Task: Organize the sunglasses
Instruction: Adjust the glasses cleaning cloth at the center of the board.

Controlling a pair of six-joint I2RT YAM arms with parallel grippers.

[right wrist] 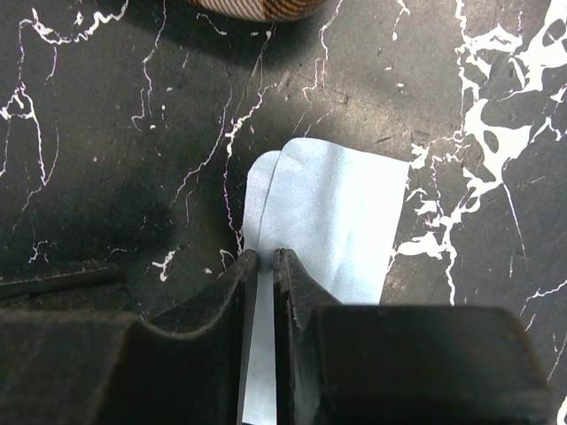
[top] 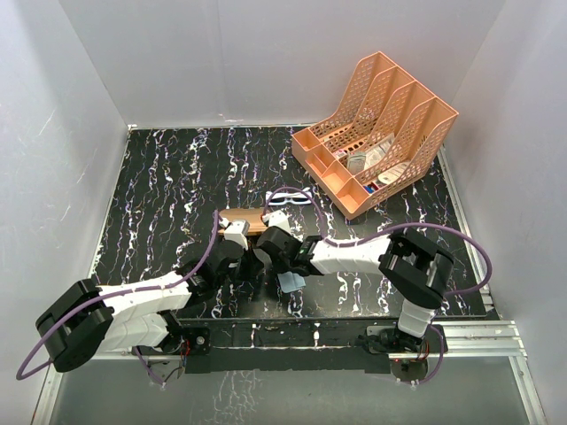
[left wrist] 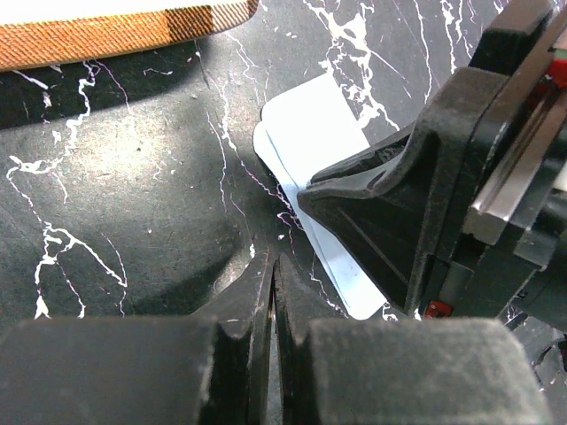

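Note:
The sunglasses (top: 291, 198), thin white frame with bluish lenses, lie on the black marbled table beyond both arms, just right of the brown plaid case (top: 249, 220). A folded light blue cloth (right wrist: 332, 208) lies flat on the table. My right gripper (right wrist: 260, 257) hovers low over the cloth's left part, its jaws a narrow gap apart with the cloth showing between them. My left gripper (left wrist: 273, 266) is shut and empty, its tips a little above the table just short of the cloth (left wrist: 310, 142). The right gripper's black body (left wrist: 443, 186) fills the right of the left wrist view.
An orange file rack (top: 376, 128) holding small items stands at the back right. The case's edge (left wrist: 115, 31) runs along the top of the left wrist view. White walls enclose the table on three sides. Both grippers (top: 266, 266) crowd together near the front middle.

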